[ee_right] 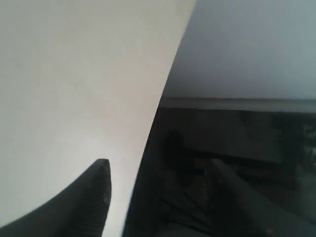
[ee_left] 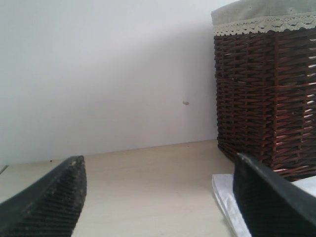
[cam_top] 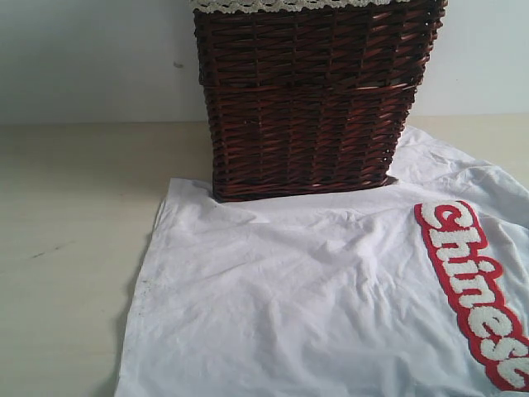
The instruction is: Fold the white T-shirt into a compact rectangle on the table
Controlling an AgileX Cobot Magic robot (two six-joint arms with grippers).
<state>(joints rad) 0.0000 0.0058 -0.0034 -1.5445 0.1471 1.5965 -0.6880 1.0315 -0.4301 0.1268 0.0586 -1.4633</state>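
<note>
White T-shirt (cam_top: 314, 289) lay unfolded against the basket (cam_top: 310, 99), both grippers, left (ee_left: 158, 197) and right (ee_right: 163, 197), spread and empty; basket could snag a fold.

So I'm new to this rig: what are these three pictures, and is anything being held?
It is a two-armed robot. One camera watches the scene; one sits on each wrist. The scene view shows the white T-shirt spread on the table, its far edge against a dark wicker basket. No arm appears there. The left wrist view shows the left gripper open over the table, holding nothing. The right wrist view shows the right gripper, jaws apart, empty, at the table's edge.
</note>
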